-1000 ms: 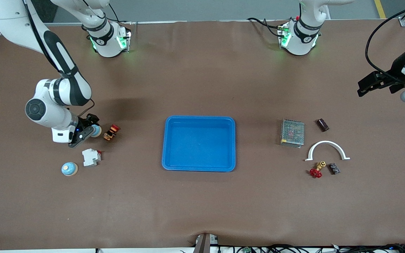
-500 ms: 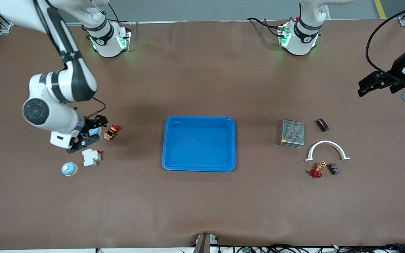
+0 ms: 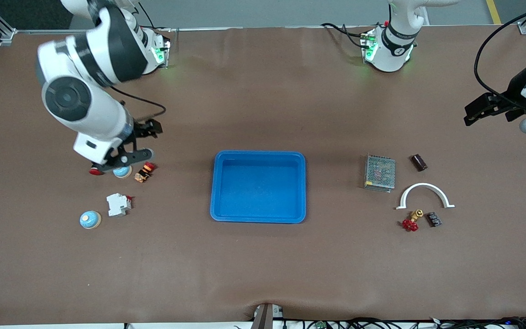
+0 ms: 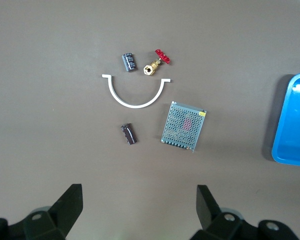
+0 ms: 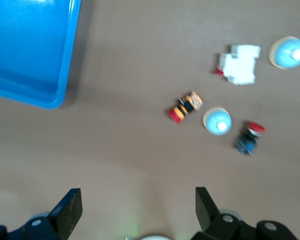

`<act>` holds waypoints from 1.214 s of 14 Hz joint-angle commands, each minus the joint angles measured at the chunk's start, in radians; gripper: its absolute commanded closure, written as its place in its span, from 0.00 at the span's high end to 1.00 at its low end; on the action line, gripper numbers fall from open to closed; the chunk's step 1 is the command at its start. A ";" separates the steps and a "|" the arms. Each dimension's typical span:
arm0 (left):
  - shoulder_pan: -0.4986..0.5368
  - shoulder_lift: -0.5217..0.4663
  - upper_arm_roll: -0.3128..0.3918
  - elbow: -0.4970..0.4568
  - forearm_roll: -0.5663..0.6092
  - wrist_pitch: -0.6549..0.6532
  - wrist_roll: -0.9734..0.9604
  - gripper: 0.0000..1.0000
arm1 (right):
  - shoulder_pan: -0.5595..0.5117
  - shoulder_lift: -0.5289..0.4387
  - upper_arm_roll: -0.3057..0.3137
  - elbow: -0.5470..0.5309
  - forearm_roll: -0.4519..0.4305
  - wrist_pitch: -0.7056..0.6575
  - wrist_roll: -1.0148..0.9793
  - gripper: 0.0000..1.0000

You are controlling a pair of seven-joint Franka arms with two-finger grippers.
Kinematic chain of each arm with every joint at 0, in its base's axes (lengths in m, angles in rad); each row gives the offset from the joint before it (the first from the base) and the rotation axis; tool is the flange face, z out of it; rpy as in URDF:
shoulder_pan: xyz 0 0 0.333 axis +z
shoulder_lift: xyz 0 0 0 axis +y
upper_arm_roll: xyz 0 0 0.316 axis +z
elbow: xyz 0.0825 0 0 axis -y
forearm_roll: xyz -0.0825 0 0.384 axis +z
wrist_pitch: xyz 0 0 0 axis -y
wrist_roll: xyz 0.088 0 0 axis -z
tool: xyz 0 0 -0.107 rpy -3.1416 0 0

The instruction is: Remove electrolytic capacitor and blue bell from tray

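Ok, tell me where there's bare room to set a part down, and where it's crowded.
Bare: the blue tray, empty inside, and the brown table between the tray and the front camera. Crowded: the cluster around the white breaker and two blue bells at the right arm's end; the mesh box, white arch and capacitor at the left arm's end.

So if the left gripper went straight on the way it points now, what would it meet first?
Probably bare table: the open left gripper points down near the capacitor, though depth is unclear.
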 commanded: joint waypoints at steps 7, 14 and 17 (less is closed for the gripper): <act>0.005 -0.021 -0.003 -0.035 -0.009 0.013 0.005 1.00 | -0.209 -0.029 -0.084 0.262 -0.013 -0.186 -0.146 1.00; 0.007 -0.020 -0.003 -0.035 -0.008 0.016 0.005 1.00 | -0.297 0.009 -0.093 0.272 -0.015 0.037 -0.182 1.00; 0.007 -0.021 -0.003 -0.036 -0.009 0.023 0.005 1.00 | -0.295 -0.011 -0.093 0.198 -0.009 0.037 -0.177 1.00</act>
